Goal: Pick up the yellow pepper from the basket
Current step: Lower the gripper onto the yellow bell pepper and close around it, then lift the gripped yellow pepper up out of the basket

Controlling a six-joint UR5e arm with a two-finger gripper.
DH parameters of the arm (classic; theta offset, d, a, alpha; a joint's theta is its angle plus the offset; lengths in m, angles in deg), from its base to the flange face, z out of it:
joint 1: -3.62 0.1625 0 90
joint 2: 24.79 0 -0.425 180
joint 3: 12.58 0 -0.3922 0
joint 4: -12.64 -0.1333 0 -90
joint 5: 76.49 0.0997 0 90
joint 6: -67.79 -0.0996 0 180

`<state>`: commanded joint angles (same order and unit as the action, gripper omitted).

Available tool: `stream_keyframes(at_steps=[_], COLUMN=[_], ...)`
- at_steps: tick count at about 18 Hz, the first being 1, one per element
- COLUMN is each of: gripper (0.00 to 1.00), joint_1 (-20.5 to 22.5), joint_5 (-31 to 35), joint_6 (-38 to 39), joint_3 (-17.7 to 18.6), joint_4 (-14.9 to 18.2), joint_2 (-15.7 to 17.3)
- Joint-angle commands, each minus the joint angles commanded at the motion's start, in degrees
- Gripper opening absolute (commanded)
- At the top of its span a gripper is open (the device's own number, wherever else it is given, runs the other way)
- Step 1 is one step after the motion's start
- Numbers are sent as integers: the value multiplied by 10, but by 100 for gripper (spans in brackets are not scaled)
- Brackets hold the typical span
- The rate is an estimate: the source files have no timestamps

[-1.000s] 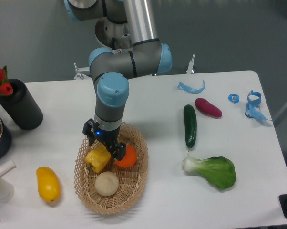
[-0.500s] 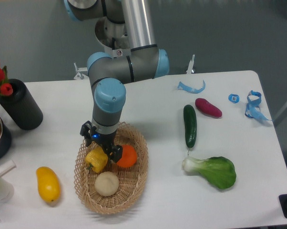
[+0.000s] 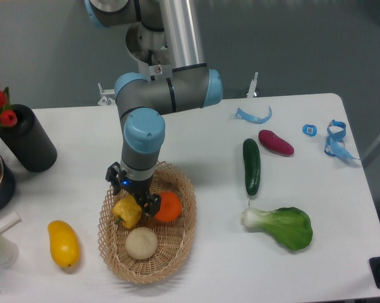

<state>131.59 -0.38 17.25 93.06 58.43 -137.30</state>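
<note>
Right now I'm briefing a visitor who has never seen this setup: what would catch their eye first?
The grey and blue arm reaches straight down into the basket at front left, its gripper right over the yellow pepper, which lies beside an orange and a pale round item. The jaws are open. A yellow mango-like fruit lies on the table left of the basket.

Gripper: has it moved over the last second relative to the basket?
Yes. The gripper has shifted left in the image over the basket, away from the orange, and now sits over the yellow pepper.
</note>
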Motion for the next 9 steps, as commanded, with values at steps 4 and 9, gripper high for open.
stream_keyframes(at_steps=[4,9], gripper=[30,29], joint_1=[0,3], joint_5=[-1,-3], joint_6=[17,18], joint_3=[-8,-27], joint_4=[0,1], joint_2=[1,11])
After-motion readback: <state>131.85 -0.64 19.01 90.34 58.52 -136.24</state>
